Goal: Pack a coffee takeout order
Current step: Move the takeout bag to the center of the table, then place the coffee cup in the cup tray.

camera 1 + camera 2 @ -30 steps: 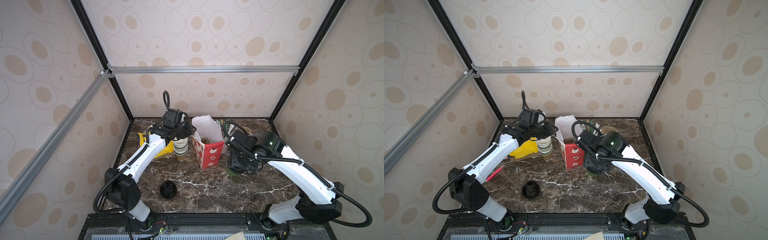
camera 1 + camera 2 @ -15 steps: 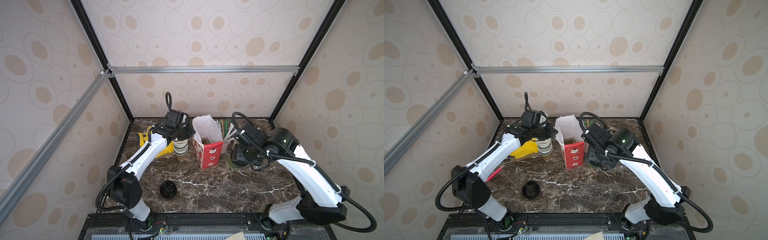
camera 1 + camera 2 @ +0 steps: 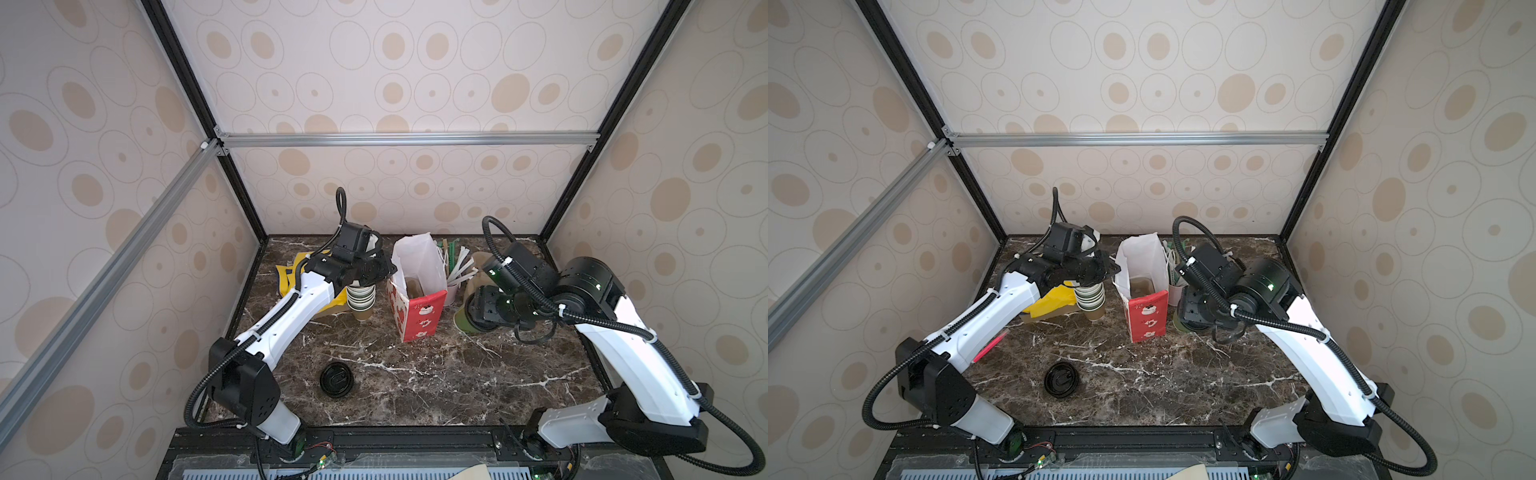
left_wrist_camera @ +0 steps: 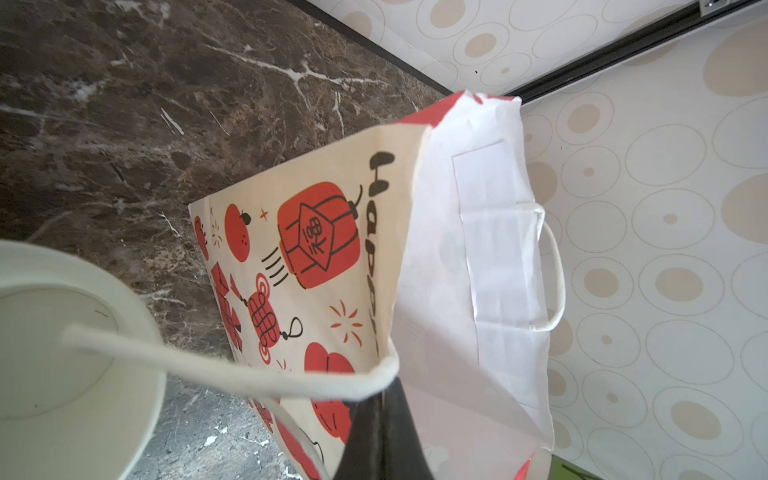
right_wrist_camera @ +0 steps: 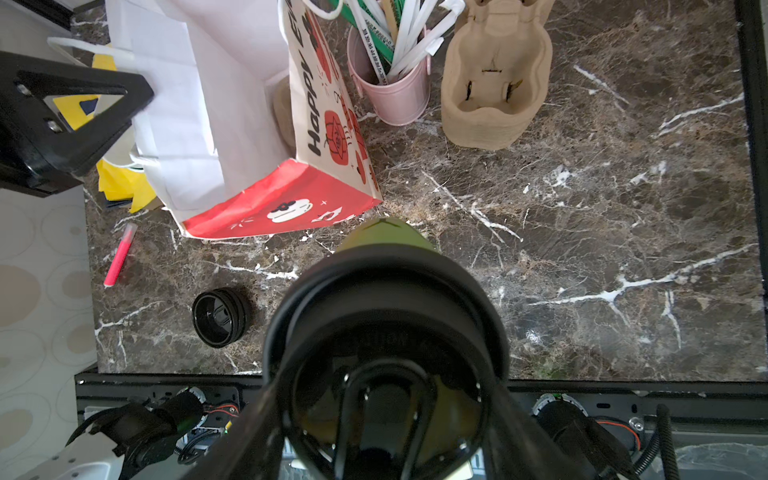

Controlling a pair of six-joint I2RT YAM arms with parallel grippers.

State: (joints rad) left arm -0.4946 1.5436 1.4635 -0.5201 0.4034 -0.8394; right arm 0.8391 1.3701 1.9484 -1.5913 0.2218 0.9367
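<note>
The table (image 3: 415,374) is dark brown marble veined with white. Cream walls printed with beige ovals box it in on three sides, with black corner posts and aluminium rails across them. An open paper bag (image 3: 417,311), red at the front and white inside, stands upright near the middle of the table. Something brown lies at its bottom, too hidden to name.

The green paper cup (image 5: 384,235) is just beside the bag's red end, on the robot's right. Its long axis is near vertical with a slight lean: the black lid (image 5: 386,299) faces up into the right wrist camera and the base points down at the table. I cannot tell whether the base touches the marble. The right end effector (image 3: 484,305) hangs over the cup, jaws spread wide, grasping it at the lid end.

The left end effector (image 4: 384,386) is clenched on the bag's white cord handle (image 4: 208,365) at the bag's rim, over the stack of lidless cups (image 3: 360,297).

The brown pulp cup tray (image 5: 494,83) sits near the back of the table beside a pink bucket of straws (image 5: 395,95), its length running front to back. The crumpled yellow napkin (image 3: 1050,301) lies under the left arm, just beside the cup stack. A lone black lid (image 3: 336,376) rests near the front, well apart from the rest
</note>
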